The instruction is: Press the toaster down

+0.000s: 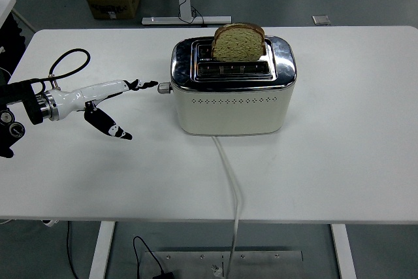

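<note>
White and broad, the surface [339, 161] carries a cream toaster [232, 102] with a chrome top, set a little behind its middle, its long axis running left to right across the view. A slice of bread [238, 43] stands tall out of the rear slot, so the carriage looks not yet pushed down. A pale cord [230, 181] runs from the toaster's front towards the near edge. On the toaster's left end a small lever knob [163, 87] sticks out sideways, up near the chrome rim.

From the left edge comes the left hand [108, 99], white-shelled with dark fingertips. It grasps nothing: the long fingers [140, 85] are stretched out flat towards the right, and the thumb [108, 125] hangs splayed below them, pointing towards the near edge. The outstretched tips lie just beside the knob, at about its height in the picture; whether they touch it I cannot tell.

So the knob lies directly right of the fingertips, along the line they point. To my judgement the next move calls for the tips to get over the knob and bear downward. A slip off so small a knob seems the main risk.

No right arm shows.
</note>
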